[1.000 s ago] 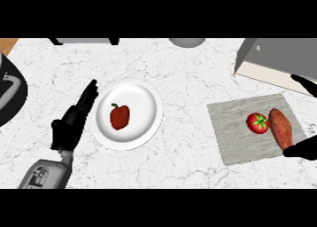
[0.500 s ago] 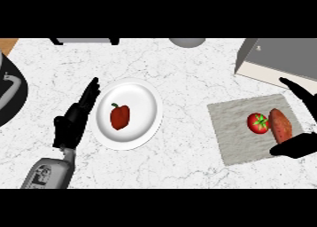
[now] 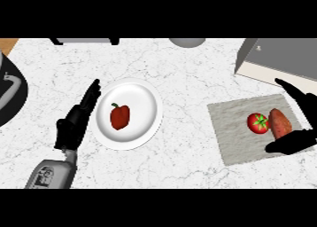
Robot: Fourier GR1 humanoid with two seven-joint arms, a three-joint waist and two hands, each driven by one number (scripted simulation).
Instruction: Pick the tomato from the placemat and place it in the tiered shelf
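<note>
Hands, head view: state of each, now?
Left hand: open, beside the plate, holding nothing.
Right hand: open, spread near the tomato on the placemat, holding nothing.

No readable text, label, brand, number or sign is showing anywhere on the desk (image 3: 187, 66) or on the things lying on it.

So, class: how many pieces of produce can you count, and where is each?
3: a red pepper on the white plate; a tomato and a sweet potato side by side on the placemat.
</note>
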